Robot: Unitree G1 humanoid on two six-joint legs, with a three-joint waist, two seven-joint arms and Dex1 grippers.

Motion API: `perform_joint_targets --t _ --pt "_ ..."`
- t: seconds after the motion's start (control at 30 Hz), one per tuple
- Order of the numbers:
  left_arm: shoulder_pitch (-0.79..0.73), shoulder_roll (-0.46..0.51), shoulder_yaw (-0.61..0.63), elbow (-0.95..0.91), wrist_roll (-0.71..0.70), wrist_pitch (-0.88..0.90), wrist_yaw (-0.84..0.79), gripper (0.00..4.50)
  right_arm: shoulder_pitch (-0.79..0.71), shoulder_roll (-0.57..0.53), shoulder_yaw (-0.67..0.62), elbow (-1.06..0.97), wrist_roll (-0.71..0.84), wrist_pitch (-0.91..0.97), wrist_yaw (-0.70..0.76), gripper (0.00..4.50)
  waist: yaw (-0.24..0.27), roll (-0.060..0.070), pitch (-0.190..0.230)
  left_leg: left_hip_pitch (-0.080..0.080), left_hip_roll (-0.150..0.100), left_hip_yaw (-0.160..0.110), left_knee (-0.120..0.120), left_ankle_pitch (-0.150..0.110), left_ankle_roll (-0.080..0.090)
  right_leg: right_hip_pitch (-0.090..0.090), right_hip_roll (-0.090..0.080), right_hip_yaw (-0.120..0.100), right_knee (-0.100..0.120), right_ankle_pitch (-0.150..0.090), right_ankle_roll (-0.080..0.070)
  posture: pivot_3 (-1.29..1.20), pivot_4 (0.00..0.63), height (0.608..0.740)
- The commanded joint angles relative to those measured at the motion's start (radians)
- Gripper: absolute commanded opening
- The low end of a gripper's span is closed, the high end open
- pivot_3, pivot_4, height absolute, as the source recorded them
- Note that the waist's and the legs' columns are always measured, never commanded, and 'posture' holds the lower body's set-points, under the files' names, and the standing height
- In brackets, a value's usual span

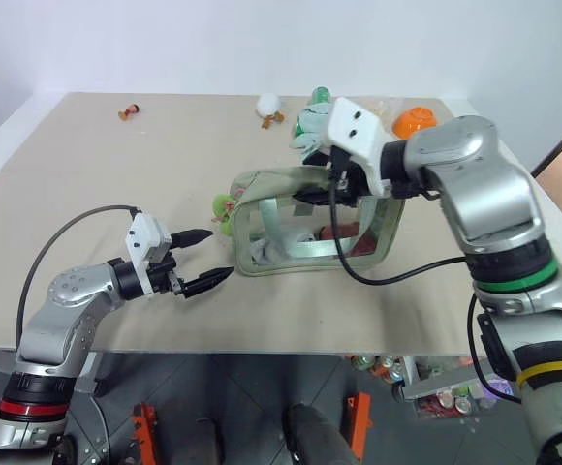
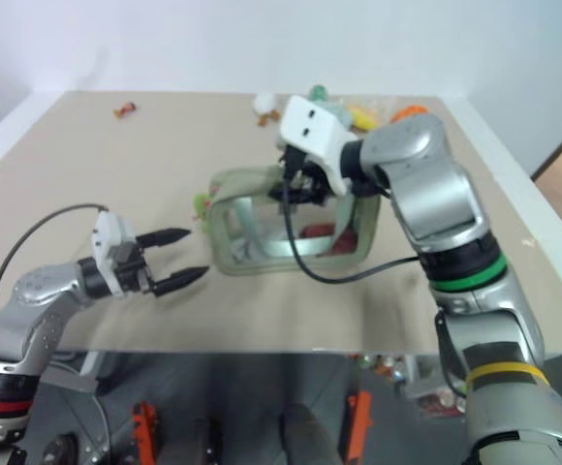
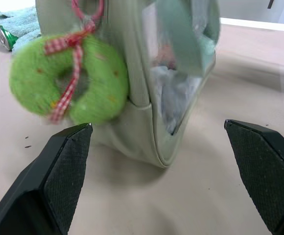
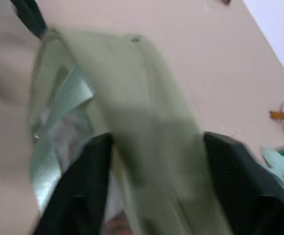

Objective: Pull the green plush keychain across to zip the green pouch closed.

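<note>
Hanging at the green pouch's (image 1: 315, 228) nine-o'clock end, the green plush keychain (image 3: 68, 81) is ungrasped. Left gripper (image 1: 203, 258) stands wide open just short of it. Right gripper (image 4: 154, 181) straddles the pouch's top, jaws closed on it. Zip appears drawn; completion unconfirmed.

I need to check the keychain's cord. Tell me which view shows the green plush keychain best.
The left wrist view: the green plush keychain hangs close up at the end of the green pouch, its red checked ribbon plain. In both eye views it is a small lime blob at the pouch's left end.
</note>
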Motion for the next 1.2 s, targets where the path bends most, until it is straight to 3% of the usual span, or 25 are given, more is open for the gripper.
perform_joint_targets --t 0.03,0.2,0.43,0.53,0.67,1.03,1.2 --pt "-0.004 0.007 0.018 -0.043 -0.003 -0.016 -0.001 4.50 0.013 -0.038 -0.106 -0.099 0.079 0.047 -0.005 4.27 0.000 0.000 0.000 0.000 0.000 0.000 0.000 0.000 0.000 0.000 0.000 0.000 0.000 0.000 0.000 0.00 0.150 0.740" --pt "-0.009 0.006 0.012 -0.050 -0.004 -0.014 -0.004 4.50 0.085 -0.094 -0.256 -0.113 0.148 0.068 -0.064 4.27 0.001 0.000 0.000 0.000 0.000 -0.002 0.000 0.000 0.000 0.000 0.000 -0.002 0.000 -0.001 0.001 0.00 0.150 0.740" --pt "-0.018 0.008 0.006 -0.053 -0.006 -0.005 -0.008 4.50 0.333 -0.156 -0.441 -0.104 0.169 -0.032 -0.156 4.27 0.008 0.000 0.000 0.001 0.000 -0.001 0.001 0.000 0.000 0.002 0.000 -0.001 -0.001 -0.002 0.003 0.00 0.150 0.740" --pt "-0.038 -0.002 0.009 -0.054 -0.031 0.024 0.000 4.50 0.521 -0.122 -0.526 -0.187 0.195 -0.044 -0.214 4.27 0.017 -0.001 0.000 0.002 0.000 -0.003 0.000 0.000 0.000 0.003 0.001 -0.002 -0.001 -0.003 0.004 0.00 0.150 0.740" --pt "-0.051 -0.007 0.002 -0.065 -0.043 0.042 0.001 4.50 0.631 -0.065 -0.566 -0.291 0.257 -0.025 -0.283 4.27 0.017 -0.001 -0.001 0.003 0.000 -0.003 0.000 0.000 0.000 0.005 0.002 -0.001 -0.001 -0.003 0.004 0.00 0.150 0.740" --pt "-0.063 -0.003 -0.007 -0.041 -0.032 0.037 -0.026 4.50 0.610 -0.067 -0.628 -0.301 0.386 -0.038 -0.364 4.27 0.016 -0.001 -0.001 0.005 0.000 -0.002 0.002 0.005 0.002 0.006 0.002 -0.001 -0.001 0.001 0.000 0.00 0.150 0.740" --pt "-0.051 -0.001 -0.009 -0.042 -0.023 0.032 -0.033 4.50 0.564 -0.086 -0.757 -0.320 0.575 0.085 -0.395 4.27 0.018 -0.001 -0.001 0.003 0.000 -0.002 0.001 0.004 0.002 0.005 0.002 -0.001 -0.001 0.001 0.003 0.00 0.150 0.740"
